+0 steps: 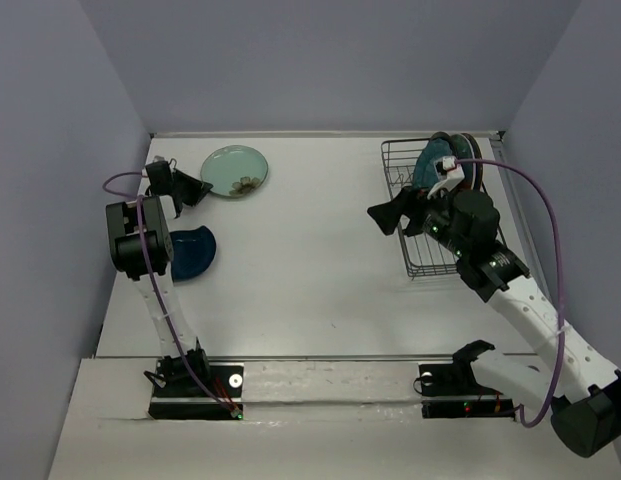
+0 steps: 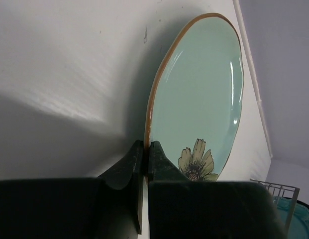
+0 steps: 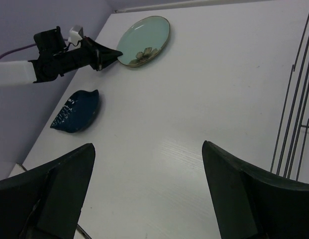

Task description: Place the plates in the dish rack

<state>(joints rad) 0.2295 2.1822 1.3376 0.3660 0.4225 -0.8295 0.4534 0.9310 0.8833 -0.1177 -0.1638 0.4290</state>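
Observation:
A mint green plate (image 1: pixel 235 171) with a brown rim and a flower print lies at the back left of the table. My left gripper (image 1: pixel 200 187) is shut on its near rim; in the left wrist view the fingers (image 2: pixel 145 149) pinch the brown edge of the plate (image 2: pixel 199 89). A dark blue plate (image 1: pixel 190 255) lies nearer, beside the left arm. The black wire dish rack (image 1: pixel 420 250) stands at the back right with teal and dark plates (image 1: pixel 435 160) upright in its far end. My right gripper (image 1: pixel 383 218) is open and empty, just left of the rack.
The right wrist view shows the green plate (image 3: pixel 143 41), the blue plate (image 3: pixel 77 112), the left arm (image 3: pixel 59 57), my open gripper (image 3: pixel 148 144) and rack wires (image 3: pixel 293 99). The rack's corner (image 2: pixel 276 186) shows in the left wrist view. Walls enclose the table.

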